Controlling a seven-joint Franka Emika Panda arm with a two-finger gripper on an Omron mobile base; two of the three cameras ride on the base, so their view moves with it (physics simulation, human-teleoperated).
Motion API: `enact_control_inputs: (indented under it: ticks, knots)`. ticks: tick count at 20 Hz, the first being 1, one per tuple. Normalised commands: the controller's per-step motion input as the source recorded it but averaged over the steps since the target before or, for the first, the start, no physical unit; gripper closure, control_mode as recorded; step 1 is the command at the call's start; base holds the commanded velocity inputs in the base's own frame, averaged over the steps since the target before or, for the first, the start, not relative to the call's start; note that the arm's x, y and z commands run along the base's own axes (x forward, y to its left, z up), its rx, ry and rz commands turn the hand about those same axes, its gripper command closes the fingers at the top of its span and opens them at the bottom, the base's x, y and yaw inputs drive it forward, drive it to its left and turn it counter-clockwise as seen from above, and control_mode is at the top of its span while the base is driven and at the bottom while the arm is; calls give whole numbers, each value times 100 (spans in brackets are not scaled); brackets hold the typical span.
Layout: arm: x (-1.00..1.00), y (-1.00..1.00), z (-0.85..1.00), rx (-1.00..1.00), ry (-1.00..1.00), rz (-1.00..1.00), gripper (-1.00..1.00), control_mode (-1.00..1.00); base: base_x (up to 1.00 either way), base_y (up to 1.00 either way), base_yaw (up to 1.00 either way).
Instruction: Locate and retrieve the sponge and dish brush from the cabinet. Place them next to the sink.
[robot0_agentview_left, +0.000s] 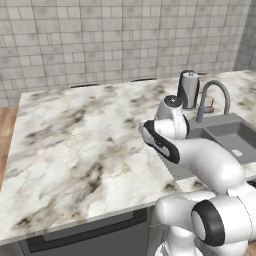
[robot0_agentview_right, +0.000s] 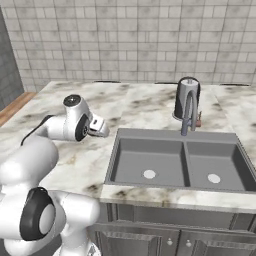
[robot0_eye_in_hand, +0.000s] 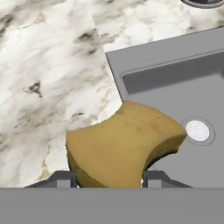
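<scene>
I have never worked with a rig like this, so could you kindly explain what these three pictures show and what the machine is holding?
It is a white robot arm on a drivable base in a rendered kitchen. Two pictures come from cameras on the base, behind the arm to its left and right. The third looks along the gripper, which is shut on the sponge above the marble counter, at the left edge of the sink. A paper towel holder stands behind the tap.

sponge (robot0_eye_in_hand: 124, 146) btm hidden by gripper (robot0_eye_in_hand: 108, 178)
</scene>
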Motion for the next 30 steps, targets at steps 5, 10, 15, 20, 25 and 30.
enact_control_inputs:
  ticks: [5, 10, 15, 20, 25, 30]
  knots:
    - [45, 11, -37, 0, 12, -1, 100, -100, 0, 0, 0]
    - [59, 7, -31, 0, 14, 0, 100, -100, 0, 0, 0]
    - [65, 6, -34, 0, 4, 0, 100, -100, 0, 0, 0]
    - [57, 7, -36, -6, -1, 0, 100, -100, 0, 0, 0]
    - [43, 6, -44, -3, 0, 0, 100, -100, 0, 0, 0]
    - [20, 13, -34, 1, 0, 0, 100, -100, 0, 0, 0]
